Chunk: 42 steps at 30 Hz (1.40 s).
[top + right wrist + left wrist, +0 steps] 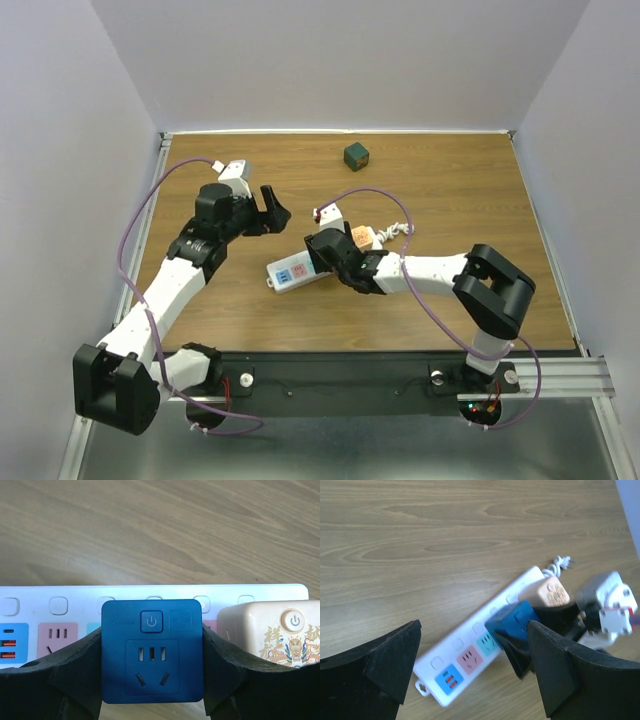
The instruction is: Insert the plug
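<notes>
**Right gripper closed on the blue plug over the power strip**

On the wooden table the white power strip is laid at a slant between the two arms. The left gripper is held wide apart and empty near the strip's left end, not touching it, probably so that the strip can be steadied if it slides. The blue plug is clamped by its two sides between the right fingers, with its face kept square to the wrist camera, which suits a straight push down. It is placed on the strip, just beside a beige plug already standing there, between that plug and the pink socket. Whether its pins are fully seated cannot be told.
</notes>
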Available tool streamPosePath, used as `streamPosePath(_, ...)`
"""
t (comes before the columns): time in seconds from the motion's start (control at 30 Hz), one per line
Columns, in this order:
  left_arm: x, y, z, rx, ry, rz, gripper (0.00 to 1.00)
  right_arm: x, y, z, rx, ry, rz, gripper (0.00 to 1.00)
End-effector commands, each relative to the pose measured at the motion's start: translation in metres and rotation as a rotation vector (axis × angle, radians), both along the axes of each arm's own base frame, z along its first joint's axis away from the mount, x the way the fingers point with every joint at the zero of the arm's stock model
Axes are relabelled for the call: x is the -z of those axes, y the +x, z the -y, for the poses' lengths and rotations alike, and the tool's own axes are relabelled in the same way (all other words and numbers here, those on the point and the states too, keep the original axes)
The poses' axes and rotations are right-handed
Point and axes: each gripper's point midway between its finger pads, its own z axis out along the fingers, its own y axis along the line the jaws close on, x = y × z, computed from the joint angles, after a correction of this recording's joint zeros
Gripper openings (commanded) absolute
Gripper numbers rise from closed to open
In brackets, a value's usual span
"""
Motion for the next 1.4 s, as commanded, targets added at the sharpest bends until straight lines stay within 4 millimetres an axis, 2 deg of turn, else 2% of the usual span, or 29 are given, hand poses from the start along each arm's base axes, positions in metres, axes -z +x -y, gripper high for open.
streamPosePath(0.0, -0.043, 0.032, -0.015, -0.136, 0.002, 0.097, 0.97, 0.001, -0.029, 0.006, -0.148, -0.083, -0.094, 0.45)
streamPosePath(0.03, -0.048, 0.042, -0.018, -0.171, 0.008, 0.105, 0.97, -0.016, -0.028, 0.004, -0.154, -0.055, -0.067, 0.53)
streamPosePath(0.1, -0.054, 0.053, -0.018, -0.195, 0.007, 0.109, 0.97, -0.036, -0.028, 0.003, -0.164, -0.021, -0.035, 0.61)
streamPosePath(0.13, -0.046, 0.061, -0.016, -0.201, 0.018, 0.089, 0.97, -0.045, -0.027, 0.002, -0.167, -0.007, -0.02, 0.66)
streamPosePath(0.17, -0.06, 0.069, -0.014, -0.202, 0.007, 0.11, 0.97, -0.063, -0.028, 0.002, -0.179, 0.018, 0.008, 0.68)
streamPosePath(0.2, -0.052, 0.078, -0.008, -0.196, 0.019, 0.091, 0.97, -0.071, -0.028, 0.002, -0.187, 0.034, 0.02, 0.76)
streamPosePath(0.23, -0.065, 0.087, -0.005, -0.196, 0.009, 0.118, 0.97, -0.084, -0.029, 0.002, -0.198, 0.046, 0.044, 0.81)
streamPosePath(0.3, -0.07, 0.098, 0.003, -0.179, 0.016, 0.127, 0.97, -0.094, -0.027, 0.006, -0.195, 0.052, 0.068, 0.88)
streamPosePath(0.33, -0.064, 0.11, 0.01, -0.162, 0.028, 0.126, 0.97, -0.099, -0.026, 0.008, -0.195, 0.053, 0.079, 0.91)
streamPosePath(0.37, -0.077, 0.119, 0.015, -0.156, 0.023, 0.155, 0.97, -0.104, -0.026, 0.01, -0.194, 0.06, 0.09, 0.91)
streamPosePath(0.4, -0.079, 0.125, 0.02, -0.15, 0.026, 0.16, 0.97, -0.105, -0.024, 0.013, -0.187, 0.056, 0.097, 0.91)
streamPosePath(0.43, -0.066, 0.134, 0.029, -0.135, 0.039, 0.138, 0.97, -0.105, -0.021, 0.017, -0.179, 0.05, 0.098, 0.91)
streamPosePath(0.47, -0.078, 0.141, 0.036, -0.12, 0.033, 0.161, 0.97, -0.104, -0.02, 0.019, -0.177, 0.045, 0.099, 0.91)
streamPosePath(0.57, -0.077, 0.16, 0.062, -0.065, 0.061, 0.18, 0.97, -0.101, -0.009, 0.035, -0.101, 0.042, 0.103, 0.91)
streamPosePath(0.6, -0.062, 0.17, 0.072, -0.043, 0.092, 0.166, 0.98, -0.105, 0.001, 0.049, -0.046, 0.052, 0.11, 0.92)
streamPosePath(0.63, -0.079, 0.174, 0.093, -0.006, 0.096, 0.212, 0.98, -0.106, 0.007, 0.057, -0.004, 0.078, 0.102, 0.92)
streamPosePath(0.7, -0.081, 0.184, 0.114, 0.055, 0.149, 0.256, 0.98, -0.109, 0.022, 0.077, 0.059, 0.13, 0.091, 0.93)
streamPosePath(0.73, -0.052, 0.193, 0.127, 0.089, 0.188, 0.207, 0.98, -0.113, 0.036, 0.096, 0.1, 0.18, 0.087, 0.93)
streamPosePath(0.77, -0.077, 0.202, 0.141, 0.106, 0.171, 0.261, 0.98, -0.117, 0.043, 0.106, 0.137, 0.227, 0.084, 0.94)
streamPosePath(0.8, -0.076, 0.209, 0.149, 0.115, 0.17, 0.259, 0.98, -0.122, 0.05, 0.114, 0.16, 0.262, 0.095, 0.94)
streamPosePath(0.83, -0.071, 0.223, 0.16, 0.13, 0.172, 0.248, 0.98, -0.127, 0.06, 0.133, 0.211, 0.308, 0.094, 0.95)
streamPosePath(0.9, -0.061, 0.236, 0.17, 0.13, 0.178, 0.223, 0.98, -0.132, 0.069, 0.15, 0.261, 0.344, 0.095, 0.97)
streamPosePath(0.93, -0.021, 0.245, 0.174, 0.12, 0.203, 0.135, 0.98, -0.133, 0.077, 0.168, 0.314, 0.357, 0.102, 0.97)
streamPosePath(0.97, -0.018, 0.251, 0.176, 0.107, 0.199, 0.127, 0.99, -0.133, 0.079, 0.176, 0.345, 0.382, 0.098, 0.98)
streamPosePath(1.0, -0.029, 0.256, 0.182, 0.102, 0.176, 0.147, 0.99, -0.141, 0.084, 0.178, 0.348, 0.418, 0.121, 0.98)
streamPosePath(1.03, -0.009, 0.26, 0.185, 0.087, 0.168, 0.106, 0.99, -0.143, 0.09, 0.193, 0.397, 0.447, 0.124, 0.99)
streamPosePath(1.1, 0.006, 0.262, 0.191, 0.085, 0.157, 0.087, 0.99, -0.143, 0.096, 0.212, 0.432, 0.49, 0.127, 0.99)
streamPosePath(1.17, 0.025, 0.261, 0.192, 0.071, 0.168, 0.06, 0.99, -0.145, 0.099, 0.221, 0.445, 0.536, 0.128, 1.0)
streamPosePath(1.37, 0.043, 0.265, 0.199, 0.05, 0.157, 0.057, 0.99, -0.136, 0.11, 0.235, 0.446, 0.582, 0.122, 1.0)
